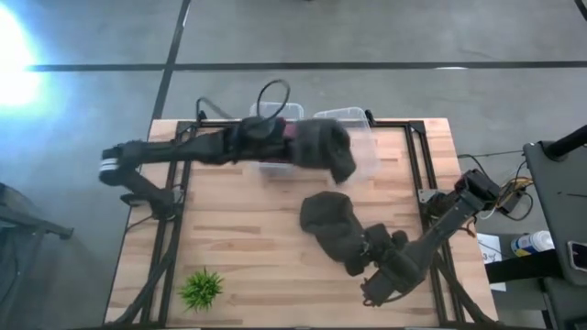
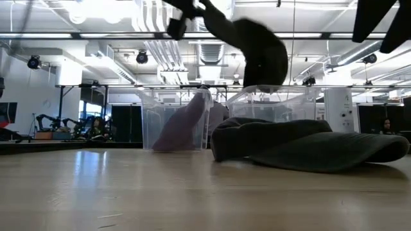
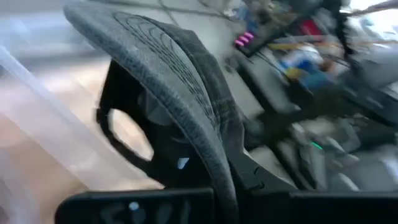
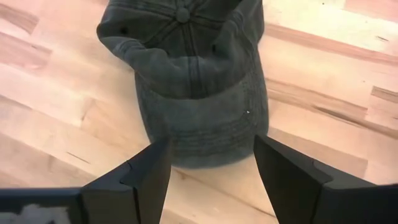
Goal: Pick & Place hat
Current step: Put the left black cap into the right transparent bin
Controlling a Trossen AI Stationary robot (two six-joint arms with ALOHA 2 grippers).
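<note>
From above, the bench (image 1: 229, 247) is a pale, butcher-block wood top with a dark frame. Two dark grey fabric caps show. One cap (image 1: 326, 151) hangs from the left tool (image 1: 292, 137), lifted over two clear plastic bins: the nearer bin (image 1: 275, 167) lies under the left arm, the second bin (image 1: 353, 117) just beside it at the bench's back edge. The other cap (image 1: 332, 225) lies flat mid-bench, its brim toward the right tool (image 1: 367, 249), which sits just beside that brim. A small green spiky plant (image 1: 202, 287) stands near the bench's front left corner.

At bench height, the lifted cap (image 2: 260, 54) hangs crumpled above the bins, clear of the wood. The lying cap (image 2: 308, 146) spreads low and soft in front of the right-hand bin (image 2: 273, 102). The left-hand bin (image 2: 173, 122) holds a pinkish-grey piece of cloth (image 2: 183, 125) leaning on its wall; what the other bin holds cannot be told.

The left wrist view shows the held cap's stitched, curved brim (image 3: 168, 87) clenched at the left tool, over a clear bin wall (image 3: 50, 130).

The right wrist view shows the lying cap (image 4: 193, 81), washed denim-like cloth with a top button, eyelets and rows of brim stitching. The right tool (image 4: 211, 180) is released, fingers (image 4: 134, 180) spread either side of the brim edge, grasping nothing.
</note>
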